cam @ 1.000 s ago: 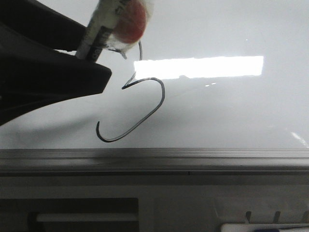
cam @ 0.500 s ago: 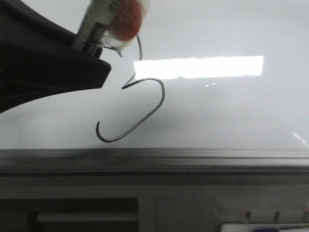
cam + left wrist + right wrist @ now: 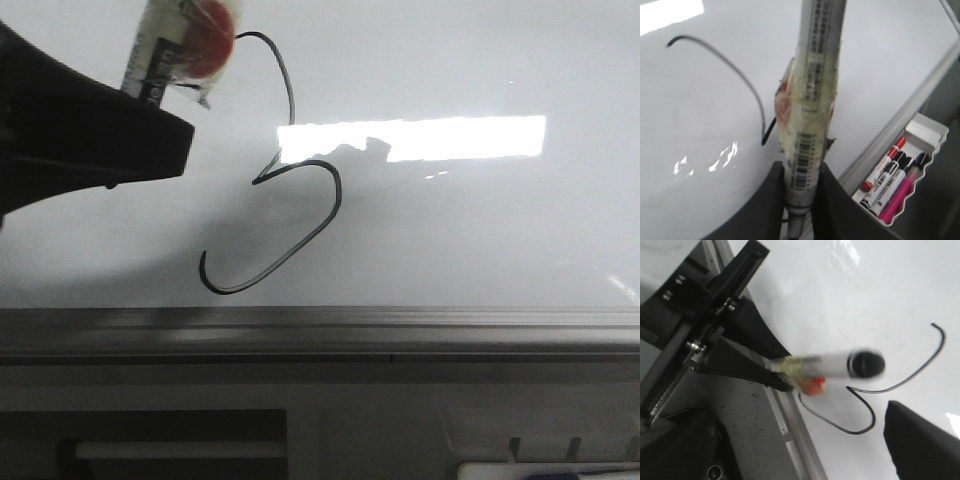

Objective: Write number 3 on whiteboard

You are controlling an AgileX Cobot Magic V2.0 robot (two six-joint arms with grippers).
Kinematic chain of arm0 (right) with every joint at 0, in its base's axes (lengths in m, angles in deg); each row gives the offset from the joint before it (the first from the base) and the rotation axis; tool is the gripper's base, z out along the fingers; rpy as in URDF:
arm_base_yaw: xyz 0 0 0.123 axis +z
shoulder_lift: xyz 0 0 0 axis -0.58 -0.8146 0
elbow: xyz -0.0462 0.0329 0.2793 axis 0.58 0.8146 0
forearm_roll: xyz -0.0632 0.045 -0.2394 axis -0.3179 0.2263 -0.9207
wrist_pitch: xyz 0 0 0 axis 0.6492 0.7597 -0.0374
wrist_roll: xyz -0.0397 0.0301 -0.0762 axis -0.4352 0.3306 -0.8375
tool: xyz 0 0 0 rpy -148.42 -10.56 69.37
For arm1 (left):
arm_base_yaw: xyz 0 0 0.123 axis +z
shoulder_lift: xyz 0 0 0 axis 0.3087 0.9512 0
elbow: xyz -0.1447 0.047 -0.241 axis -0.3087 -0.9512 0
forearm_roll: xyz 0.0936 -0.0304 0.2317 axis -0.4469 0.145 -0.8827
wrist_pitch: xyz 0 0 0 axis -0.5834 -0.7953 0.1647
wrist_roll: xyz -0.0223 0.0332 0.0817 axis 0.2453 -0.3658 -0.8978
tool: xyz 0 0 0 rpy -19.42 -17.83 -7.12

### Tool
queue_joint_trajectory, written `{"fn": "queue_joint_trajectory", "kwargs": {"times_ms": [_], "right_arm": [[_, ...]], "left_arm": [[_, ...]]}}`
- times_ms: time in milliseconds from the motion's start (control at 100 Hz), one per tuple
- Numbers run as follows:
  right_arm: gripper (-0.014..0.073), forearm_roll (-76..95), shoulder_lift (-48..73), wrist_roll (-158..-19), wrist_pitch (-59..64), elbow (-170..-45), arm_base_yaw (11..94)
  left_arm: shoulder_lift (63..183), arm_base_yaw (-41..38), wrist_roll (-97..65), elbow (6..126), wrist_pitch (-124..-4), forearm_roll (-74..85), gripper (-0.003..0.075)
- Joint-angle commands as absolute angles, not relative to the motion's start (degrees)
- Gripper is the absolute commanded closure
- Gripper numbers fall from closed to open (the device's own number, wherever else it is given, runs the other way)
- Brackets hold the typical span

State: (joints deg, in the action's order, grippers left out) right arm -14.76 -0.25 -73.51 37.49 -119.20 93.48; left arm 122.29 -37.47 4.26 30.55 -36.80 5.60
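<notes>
The number 3 (image 3: 335,195) stands in thin black line on the whiteboard (image 3: 480,230), with a pointed middle and a long lower hook. My left gripper (image 3: 150,110) is at the upper left, shut on a white marker (image 3: 165,45) wrapped in red and clear tape. The marker sits just left of the top of the 3. In the left wrist view the marker (image 3: 812,100) stands between the fingers (image 3: 765,200), with part of the 3 (image 3: 735,70) beside it. My right gripper (image 3: 800,440) is open and empty, off the board, looking at the 3 (image 3: 872,415) and the marker (image 3: 840,365).
A grey metal ledge (image 3: 400,330) runs along the board's lower edge. A white tray (image 3: 932,132) holding red, black and pink markers (image 3: 890,177) sits below the ledge. A bright rectangular reflection (image 3: 450,138) lies right of the 3.
My left gripper has moved up and to the left with the marker. The upper curve of the 3, hidden behind the marker before, now shows.
</notes>
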Motion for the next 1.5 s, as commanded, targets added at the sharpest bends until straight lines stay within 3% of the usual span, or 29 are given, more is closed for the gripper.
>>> {"fn": "queue_joint_trajectory", "kwargs": {"times_ms": [0,220,1040,1130,1250,1320,1490], "right_arm": [[0.0034,-19.6,3.1,-71.0,33.4,-121.2,93.4],[0.0083,-20.6,6.5,-70.8,33.6,-121.2,93.4],[0.0083,-20.6,7.1,-70.6,35.5,-121.2,93.4],[0.0083,-20.6,7.1,-70.6,35.5,-121.2,93.4],[0.0083,-20.6,7.1,-70.6,35.5,-121.2,93.4],[0.0083,-20.6,7.1,-70.6,35.5,-121.2,93.4],[0.0083,-20.8,7.1,-70.6,35.5,-121.2,93.4]], "left_arm": [[121.9,-36.4,4.7,32.1,-32.6,19.5,0.0741],[123.4,-33.1,4.7,32.1,-34.2,36.9,0.0741],[129.7,-32.1,4.7,32.1,-35.7,36.9,0.0734],[129.7,-32.1,4.7,32.1,-35.6,36.6,0.0649],[129.7,-32.1,4.7,32.1,-35.0,35.5,0.0416],[129.7,-32.1,4.7,32.1,-35.0,35.5,0.0320],[129.1,-32.1,4.7,32.1,-35.0,35.5,0.0300]]}}
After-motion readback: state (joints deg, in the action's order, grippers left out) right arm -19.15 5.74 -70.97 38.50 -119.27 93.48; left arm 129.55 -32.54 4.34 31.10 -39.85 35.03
